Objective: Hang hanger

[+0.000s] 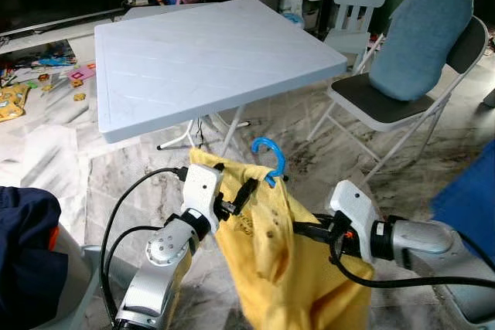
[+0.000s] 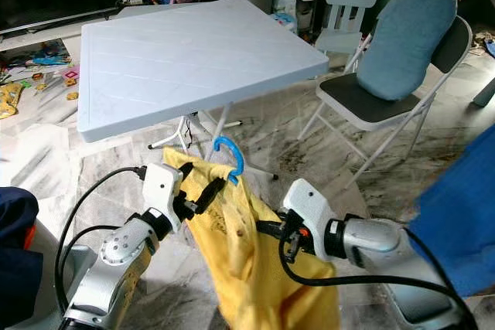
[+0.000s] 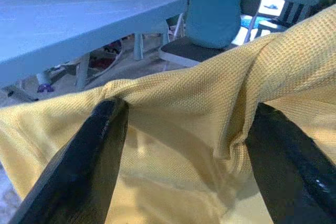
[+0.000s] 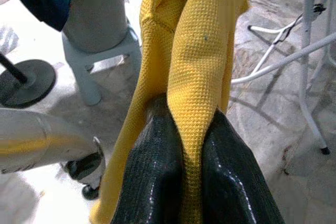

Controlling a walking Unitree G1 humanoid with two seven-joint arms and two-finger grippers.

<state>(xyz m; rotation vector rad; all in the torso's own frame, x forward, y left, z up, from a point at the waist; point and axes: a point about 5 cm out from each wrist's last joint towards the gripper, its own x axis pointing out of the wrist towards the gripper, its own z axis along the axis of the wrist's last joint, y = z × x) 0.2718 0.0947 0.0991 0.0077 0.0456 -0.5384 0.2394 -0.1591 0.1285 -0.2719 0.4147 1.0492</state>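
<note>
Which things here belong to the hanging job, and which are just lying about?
Job: blue hanger hook, yellow shirt, left gripper, right gripper pinching the shirt.

Lying about: white table, folding chair, toys on floor.

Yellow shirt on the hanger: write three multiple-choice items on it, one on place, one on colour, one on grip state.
1. The yellow shirt hangs where?
A. on the white table
B. between both grippers, in front of the table
C. on the folding chair

2. The hanger hook is
A. blue
B. red
C. black

3. The right gripper is
A. open, away from the cloth
B. shut on the shirt
C. holding the hook

Key: 1 B, the left gripper and the right one flank it; 2 A, blue curve above the collar; 3 B, its fingers pinch a fold.
</note>
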